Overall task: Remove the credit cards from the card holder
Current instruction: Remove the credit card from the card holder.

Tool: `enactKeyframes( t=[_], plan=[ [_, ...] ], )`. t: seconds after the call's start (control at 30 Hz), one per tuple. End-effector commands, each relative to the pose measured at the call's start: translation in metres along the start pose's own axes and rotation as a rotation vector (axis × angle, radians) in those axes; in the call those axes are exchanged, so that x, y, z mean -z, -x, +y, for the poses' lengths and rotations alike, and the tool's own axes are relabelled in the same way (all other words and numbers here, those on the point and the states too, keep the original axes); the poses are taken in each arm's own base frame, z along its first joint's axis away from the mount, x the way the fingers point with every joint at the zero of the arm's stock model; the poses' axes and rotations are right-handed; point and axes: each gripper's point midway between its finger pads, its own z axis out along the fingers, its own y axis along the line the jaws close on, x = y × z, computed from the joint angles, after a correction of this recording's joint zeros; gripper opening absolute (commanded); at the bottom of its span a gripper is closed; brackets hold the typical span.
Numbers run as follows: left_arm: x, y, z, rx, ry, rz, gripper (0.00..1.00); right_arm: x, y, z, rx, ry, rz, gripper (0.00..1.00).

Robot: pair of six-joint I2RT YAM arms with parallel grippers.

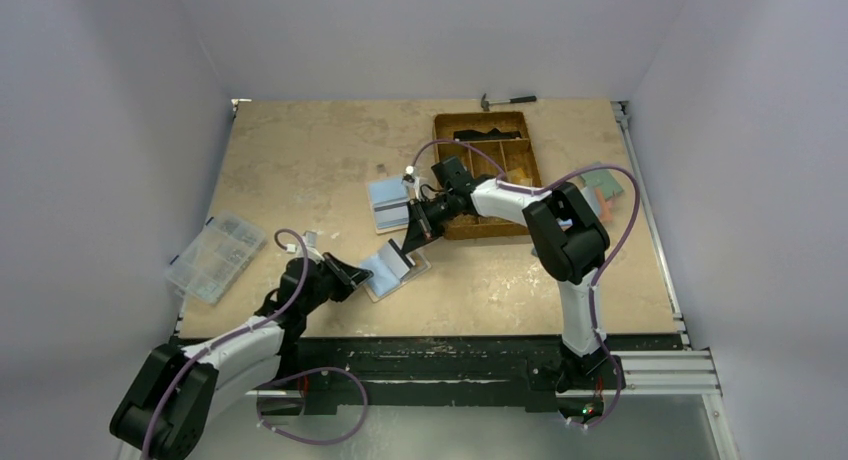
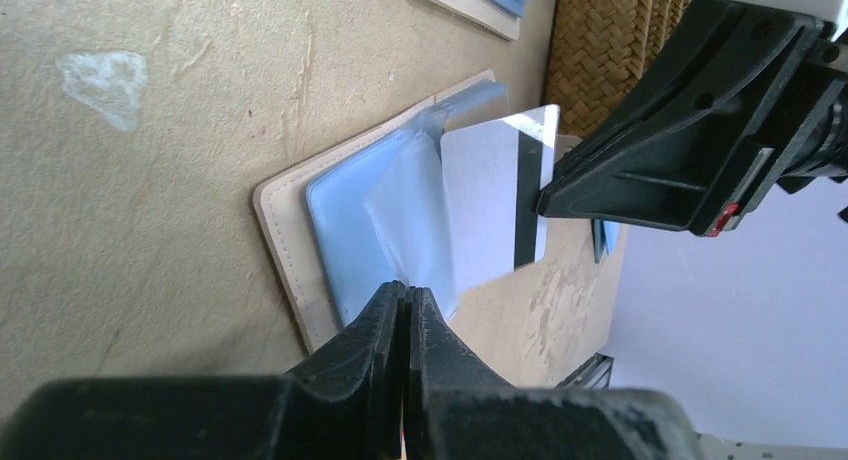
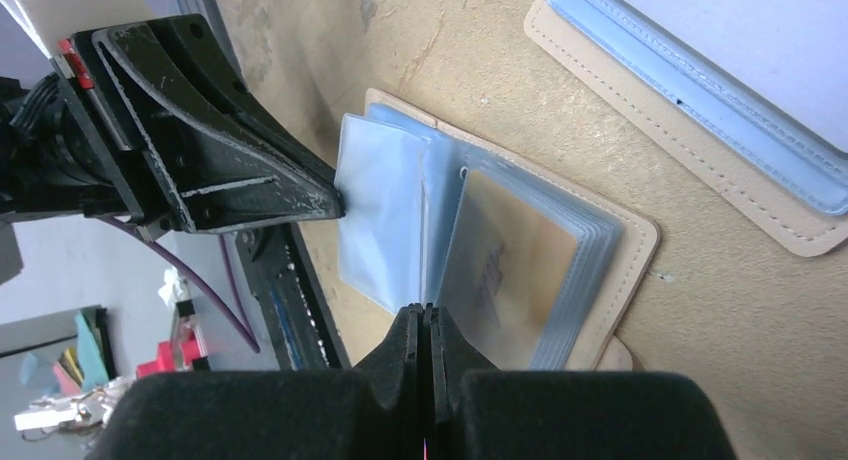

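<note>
A: Where's the card holder?

B: The card holder [image 2: 345, 230] lies open on the table [image 1: 300, 150], near the brown tray's [image 1: 484, 117] near-left corner and apart from it.

A: And the left gripper?

B: The left gripper [image 2: 405, 292] is pinched tight on 1 clear sleeve [image 2: 410, 215], on the holder's side away from the tray.

A: The right one?

B: The right gripper [image 2: 545, 198], on the tray side, is clamped on the edge of 1 greyish credit card [image 2: 495, 205] with a dark stripe, tilted up off the holder.

A: Anything else?

B: A 2nd tan holder [image 1: 388, 205] lies near the tray's left wall.
</note>
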Motion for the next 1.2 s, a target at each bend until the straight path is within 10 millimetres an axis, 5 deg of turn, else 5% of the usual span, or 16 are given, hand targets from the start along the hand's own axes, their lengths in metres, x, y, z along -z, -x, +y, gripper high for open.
enactKeyframes(
  t=[0.0,0.13,0.33,0.47,0.83,1.17],
  plan=[
    [0.004,0.000,0.016,-0.043,0.043,-0.012,0.00,0.022,0.025,0.023,0.148,-0.021,-0.060,0.00],
    [0.005,0.009,0.004,-0.088,0.049,-0.025,0.00,0.032,0.030,0.034,0.202,-0.021,-0.074,0.00],
    [0.013,0.018,-0.019,-0.148,0.012,-0.035,0.45,0.043,0.031,0.051,0.272,0.003,-0.073,0.00],
    [0.019,0.021,-0.047,-0.163,-0.113,-0.048,0.60,0.047,0.030,0.066,0.295,0.062,-0.071,0.00],
    [0.025,0.014,-0.107,-0.167,-0.437,-0.009,0.64,0.061,0.027,0.106,0.305,0.212,-0.084,0.00],
    [0.022,0.017,-0.127,-0.146,-0.510,0.002,0.64,0.063,0.022,0.117,0.252,0.290,-0.078,0.00]
  ],
)
